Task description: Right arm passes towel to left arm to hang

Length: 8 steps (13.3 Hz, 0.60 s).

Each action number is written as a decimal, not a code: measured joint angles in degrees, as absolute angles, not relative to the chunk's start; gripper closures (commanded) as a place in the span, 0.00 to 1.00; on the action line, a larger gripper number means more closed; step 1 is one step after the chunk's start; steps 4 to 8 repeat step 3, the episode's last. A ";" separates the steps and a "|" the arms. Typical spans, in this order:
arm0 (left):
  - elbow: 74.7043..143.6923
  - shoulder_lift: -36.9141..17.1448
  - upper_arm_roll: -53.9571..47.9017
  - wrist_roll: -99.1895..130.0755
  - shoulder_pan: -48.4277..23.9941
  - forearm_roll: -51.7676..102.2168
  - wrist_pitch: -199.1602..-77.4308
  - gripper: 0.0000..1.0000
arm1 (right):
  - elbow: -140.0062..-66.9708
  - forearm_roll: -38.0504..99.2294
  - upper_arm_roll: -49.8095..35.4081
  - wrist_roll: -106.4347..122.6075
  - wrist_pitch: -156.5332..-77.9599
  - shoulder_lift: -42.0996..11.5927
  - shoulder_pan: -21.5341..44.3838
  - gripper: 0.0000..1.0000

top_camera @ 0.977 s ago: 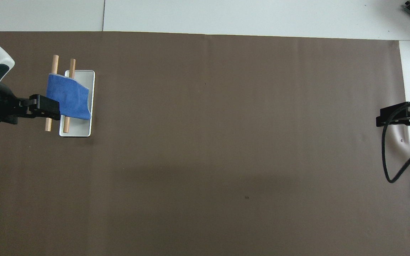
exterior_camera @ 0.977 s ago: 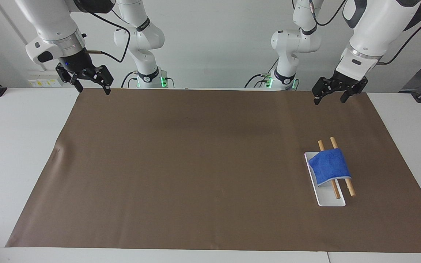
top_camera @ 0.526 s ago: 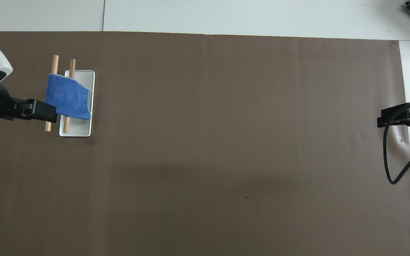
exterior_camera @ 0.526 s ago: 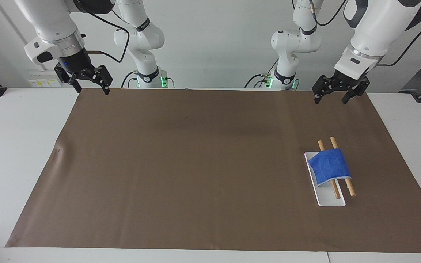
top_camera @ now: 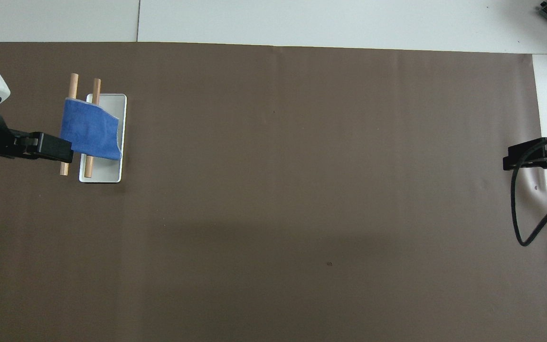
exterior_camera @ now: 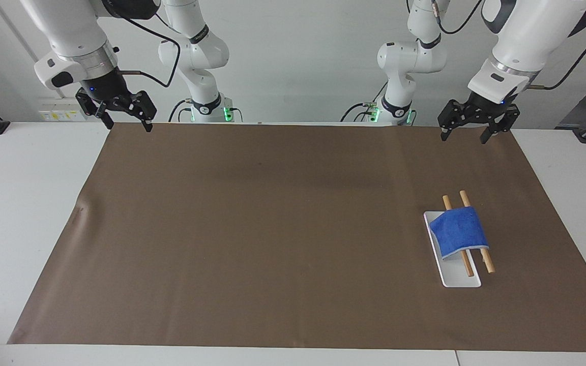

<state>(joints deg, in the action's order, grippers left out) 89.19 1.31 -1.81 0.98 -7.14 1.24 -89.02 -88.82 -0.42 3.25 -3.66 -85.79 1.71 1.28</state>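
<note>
Blue towel draped over two wooden rods, one lying over a small white tray, the other just beside it. One corner of the cloth hanging down toward the tray floor. Rods, tray and towel at the left arm's end of the brown mat, about midway across its depth.

Left gripper up in the air over the mat, about midway across its depth, at the left arm's end, well apart from the towel; fingers spread, nothing between them. Overhead view: black gripper body overlapping the rods' ends, only because of its height. Left arm angled down from its base.

Right gripper up in the air over the middle of the mat edge at the right arm's end; fingers spread, nothing between them. Black cable looping below it in the overhead view. Right arm waiting.

Lower parts of the same two arms white, with green lights at their bases.

White table showing around the mat.
</note>
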 measured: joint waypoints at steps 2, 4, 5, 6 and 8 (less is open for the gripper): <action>89.19 1.55 -1.87 0.98 -7.14 1.24 -89.02 0.00 | -88.83 -0.42 3.25 -3.66 -85.79 1.70 1.28 0.00; 89.19 1.56 -1.87 0.97 -7.14 1.24 -89.02 0.00 | -88.85 -0.42 3.25 -3.66 -85.78 1.70 1.28 0.00; 89.19 1.56 -1.87 0.97 -7.14 1.24 -89.02 0.00 | -88.85 -0.42 3.25 -3.66 -85.78 1.70 1.28 0.00; 89.19 1.56 -1.87 0.97 -7.14 1.24 -89.02 0.00 | -88.85 -0.42 3.25 -3.66 -85.78 1.70 1.28 0.00; 89.19 1.56 -1.87 0.97 -7.14 1.24 -89.02 0.00 | -88.85 -0.42 3.25 -3.66 -85.78 1.70 1.28 0.00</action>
